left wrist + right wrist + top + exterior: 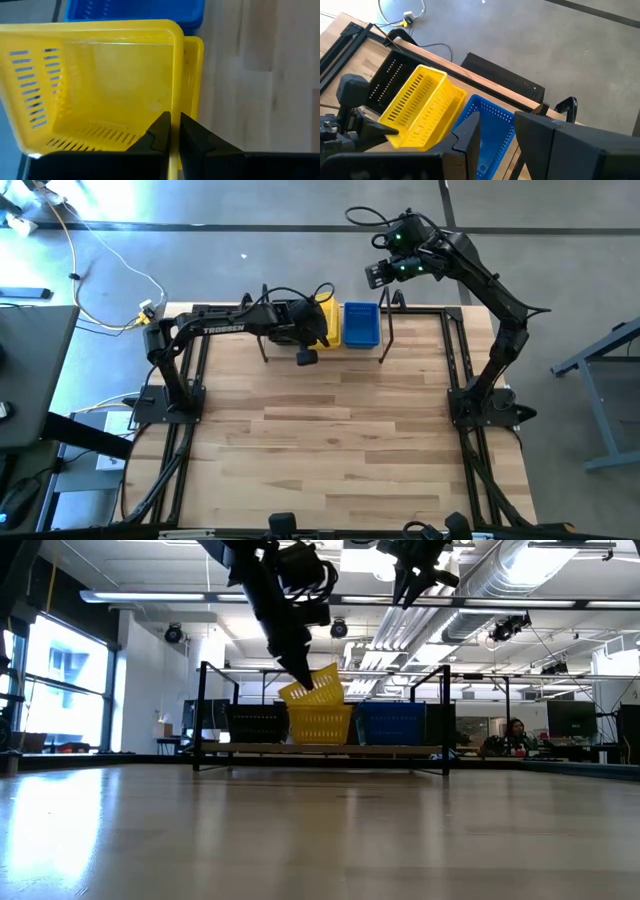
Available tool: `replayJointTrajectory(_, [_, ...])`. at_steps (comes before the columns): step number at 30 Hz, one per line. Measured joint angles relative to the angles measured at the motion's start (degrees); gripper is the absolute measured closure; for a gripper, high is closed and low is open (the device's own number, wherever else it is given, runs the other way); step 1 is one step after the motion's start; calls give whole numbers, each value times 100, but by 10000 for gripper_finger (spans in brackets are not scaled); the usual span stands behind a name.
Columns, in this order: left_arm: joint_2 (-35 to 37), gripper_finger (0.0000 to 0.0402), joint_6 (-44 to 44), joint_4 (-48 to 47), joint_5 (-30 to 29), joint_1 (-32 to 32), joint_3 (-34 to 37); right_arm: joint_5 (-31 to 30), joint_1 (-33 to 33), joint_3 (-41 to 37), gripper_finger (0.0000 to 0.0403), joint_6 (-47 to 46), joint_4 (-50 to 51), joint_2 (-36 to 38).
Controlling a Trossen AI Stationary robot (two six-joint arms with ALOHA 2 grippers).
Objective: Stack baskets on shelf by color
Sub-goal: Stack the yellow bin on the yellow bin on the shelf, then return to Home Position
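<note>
Lettering reading "TROSSEN" runs in white along the left arm's forearm (222,330), the only writing that can be read. That arm reaches level across the back edge of the table (340,440) toward the shelf (320,749), its wrist bent down so that the left gripper (170,131) comes onto the middle of the shelf from above. Its two dark fingers (156,131) are pinched on the rim wall of a yellow basket (312,687), which hangs tilted, one end raised, partly nested in the yellow baskets (320,724) already standing on the shelf's plank. Beside that yellow pile on the shelf sit the black baskets (255,723) toward the left arm's base, and the blue baskets (390,722) on the other side, toward the shelf's far bracket (446,718). How many trays each pile holds cannot be told. The right arm rises from its base at the table's edge and arches high over the shelf's blue end, folded back at the elbow; the right gripper (497,127) hangs well above the shelf with its fingers parted and nothing between them, looking down on the blue and yellow baskets.
</note>
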State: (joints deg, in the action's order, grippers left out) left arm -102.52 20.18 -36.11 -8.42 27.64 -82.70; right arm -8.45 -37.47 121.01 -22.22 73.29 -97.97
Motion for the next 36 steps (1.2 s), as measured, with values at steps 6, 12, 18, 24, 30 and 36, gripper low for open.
replayJointTrajectory(6, [0, 374, 146, -53, -69, -10, 0, 0, 0, 0, 298, -46, 20, 0])
replayJointTrajectory(12, [0, 372, 170, -49, -279, -71, 0, 0, 0, 0, 298, -48, 25, 0])
replayJointTrajectory(18, [2, 344, 452, -47, -219, -160, 0, 0, 0, 0, 298, -49, 25, 0])
replayJointTrajectory(24, [4, 297, 505, -38, -213, -238, 0, 0, 0, 0, 298, -50, 25, 0])
replayJointTrajectory(30, [73, 274, 191, -82, -217, -254, -4, 2, 2, 0, 298, -50, 25, 0])
replayJointTrajectory(36, [519, 277, -311, -388, 33, -307, -11, 208, 0, 0, 298, -7, 23, 0])
